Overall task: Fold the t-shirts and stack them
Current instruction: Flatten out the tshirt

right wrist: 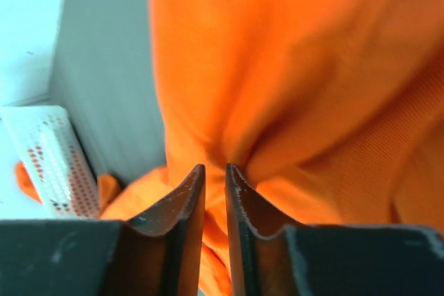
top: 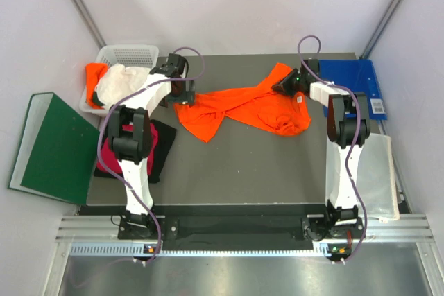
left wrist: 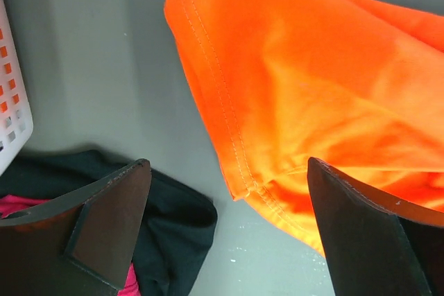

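Broadly, the orange t-shirt point(top: 236, 105) runs left-to-right across the table point(top: 243, 168).

The left arm point(top: 135, 175) and right arm point(top: 340, 171) have white links and black joints. A purple cable point(top: 158, 230) loops along each. The left tool point(left wrist: 227, 166) and right tool point(right wrist: 215, 168) have dark, flat, tapered fingers point(left wrist: 104, 227).

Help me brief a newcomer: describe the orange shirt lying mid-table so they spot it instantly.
On the dark grey table, find the far half, between the white plastic basket and the flat blue folder. The bright orange cloth t-shirt sprawls there, one end at the right claw. It alone lies spread out; the pink and black shirts sit heaped at the left.
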`<state>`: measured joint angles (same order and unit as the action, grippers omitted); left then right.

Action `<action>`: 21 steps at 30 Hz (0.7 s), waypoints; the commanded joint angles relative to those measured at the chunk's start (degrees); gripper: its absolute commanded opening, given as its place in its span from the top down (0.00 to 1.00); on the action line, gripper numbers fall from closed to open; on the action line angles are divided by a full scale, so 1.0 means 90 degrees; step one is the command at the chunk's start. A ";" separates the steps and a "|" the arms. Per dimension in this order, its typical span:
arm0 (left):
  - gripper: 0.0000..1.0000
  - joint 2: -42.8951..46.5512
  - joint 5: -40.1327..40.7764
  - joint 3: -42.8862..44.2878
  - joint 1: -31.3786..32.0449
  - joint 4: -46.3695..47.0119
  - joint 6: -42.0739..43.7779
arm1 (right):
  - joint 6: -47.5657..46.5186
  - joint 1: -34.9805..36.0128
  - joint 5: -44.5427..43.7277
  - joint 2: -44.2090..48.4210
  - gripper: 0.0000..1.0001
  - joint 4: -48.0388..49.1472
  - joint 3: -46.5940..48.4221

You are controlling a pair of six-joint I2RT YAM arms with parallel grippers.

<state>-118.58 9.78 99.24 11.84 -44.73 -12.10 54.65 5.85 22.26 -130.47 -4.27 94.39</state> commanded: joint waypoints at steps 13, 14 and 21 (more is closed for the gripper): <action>0.01 0.0344 -0.0208 -0.0119 0.0003 0.0146 0.0055 | -0.0213 -0.0210 0.0046 0.0962 0.76 0.0035 -0.0947; 0.01 0.0334 -0.0208 -0.0128 0.0003 0.0155 0.0055 | -0.0223 -0.0220 0.0046 0.0914 0.76 0.0026 -0.0908; 0.01 0.0432 -0.0324 -0.0158 0.0003 0.0146 0.0045 | -0.0174 -0.0201 0.0036 0.0523 0.77 0.0123 -0.0742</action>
<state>-117.69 8.29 98.28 11.84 -44.49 -12.03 53.58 3.97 22.55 -126.17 -4.51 85.89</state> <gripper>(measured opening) 0.987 0.234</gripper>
